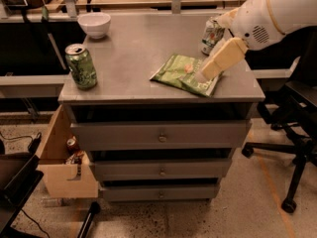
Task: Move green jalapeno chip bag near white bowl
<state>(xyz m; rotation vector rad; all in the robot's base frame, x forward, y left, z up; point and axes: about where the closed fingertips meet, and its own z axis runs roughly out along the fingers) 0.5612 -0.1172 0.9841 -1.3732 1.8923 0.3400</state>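
Observation:
The green jalapeno chip bag (pixel 179 73) lies flat on the right front part of the grey cabinet top (pixel 138 43). The white bowl (pixel 95 24) stands at the back left corner, far from the bag. My gripper (pixel 208 72) comes in from the upper right on the white arm (pixel 270 14). Its cream tip hangs over the right edge of the bag, hiding part of it. I cannot tell whether it touches the bag.
A green soda can (pixel 81 66) stands at the front left edge. Another can (pixel 212 36) stands at the back right, partly behind my arm. A cardboard box (pixel 64 157) stands beside the drawers at the left. An office chair (pixel 297 148) stands at the right.

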